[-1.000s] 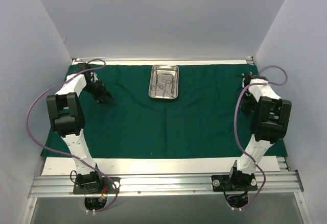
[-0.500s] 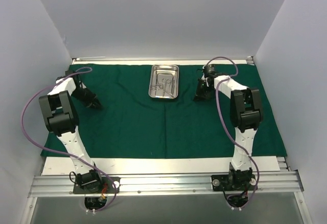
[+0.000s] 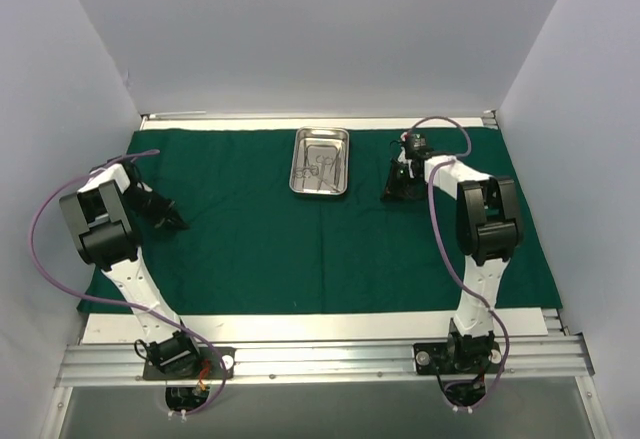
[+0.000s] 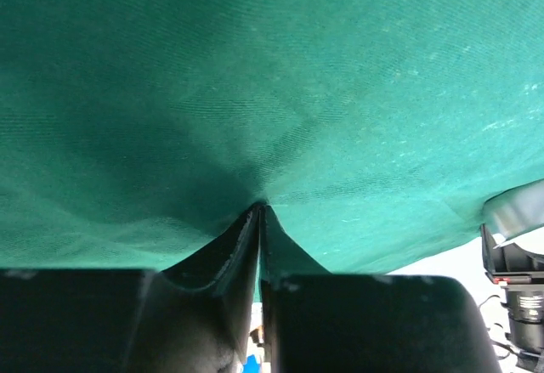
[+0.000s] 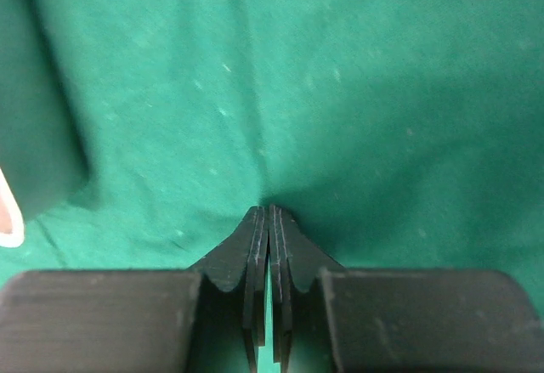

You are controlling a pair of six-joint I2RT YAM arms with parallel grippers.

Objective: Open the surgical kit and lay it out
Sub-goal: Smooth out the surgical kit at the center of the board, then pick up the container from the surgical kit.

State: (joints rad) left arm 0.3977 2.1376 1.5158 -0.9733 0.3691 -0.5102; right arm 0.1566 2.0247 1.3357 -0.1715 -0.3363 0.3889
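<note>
The dark green cloth wrap (image 3: pixel 300 244) lies spread flat over the table. On its far middle stands the small steel tray (image 3: pixel 298 171), holding thin silver ring-handled instruments (image 3: pixel 322 165). My left gripper (image 3: pixel 176 223) is low on the cloth's left part. In the left wrist view its jaws (image 4: pixel 260 208) are together at the tips, with creases in the cloth (image 4: pixel 280 93) running into them. My right gripper (image 3: pixel 389 195) rests on the cloth just right of the tray. Its jaws (image 5: pixel 268 211) are shut, tips pressed to the fabric (image 5: pixel 340 93).
White enclosure walls stand close on the left, back and right. A bare white table strip (image 3: pixel 320 324) and an aluminium rail (image 3: pixel 320 364) with both arm bases run along the near edge. Purple cables (image 3: pixel 45 229) loop beside each arm.
My left gripper has moved left and toward the near side, and its jaws have closed. My right gripper swung from the far right edge to beside the tray, staying shut.
</note>
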